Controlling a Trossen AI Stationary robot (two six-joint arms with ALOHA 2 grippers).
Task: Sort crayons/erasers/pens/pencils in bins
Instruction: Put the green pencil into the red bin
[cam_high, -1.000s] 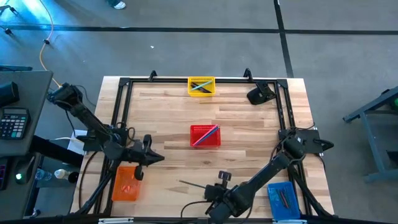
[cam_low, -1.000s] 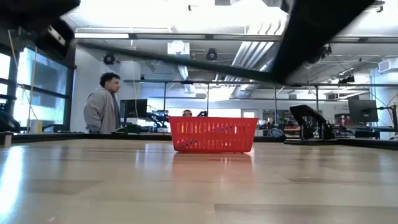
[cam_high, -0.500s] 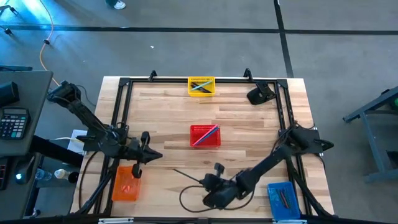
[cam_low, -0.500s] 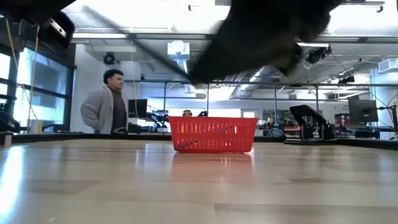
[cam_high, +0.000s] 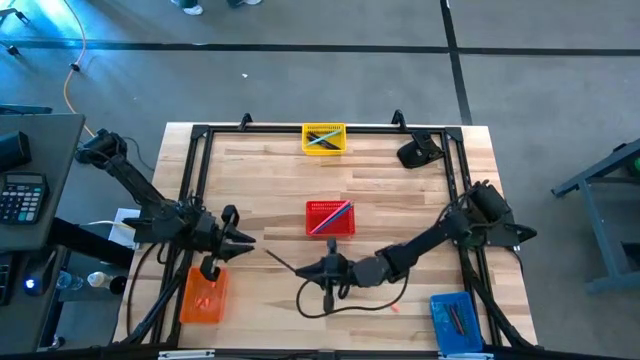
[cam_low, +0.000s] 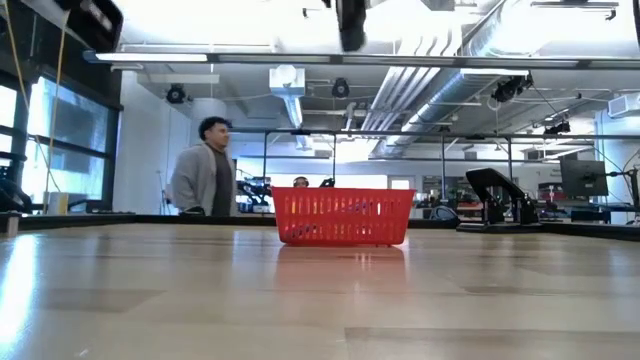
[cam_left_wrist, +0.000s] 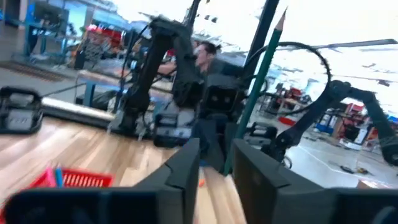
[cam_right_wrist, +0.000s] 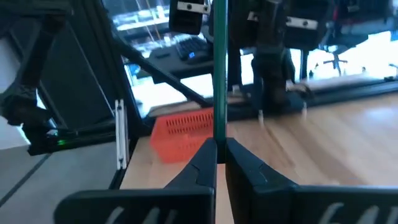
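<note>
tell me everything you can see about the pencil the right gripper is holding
The green pencil is a long, very thin stick, clamped near one end between the shut fingers of the right gripper. In the right wrist view it runs straight out past the fingertips. From above it shows as a thin dark line slanting out from the gripper towards the left arm, in front of the red bin and apart from it.

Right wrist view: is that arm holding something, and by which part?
Yes. The right gripper holds a green pencil, its jaws shut on the blunt end; the rest sticks out, sharpened tip farthest away.
</note>
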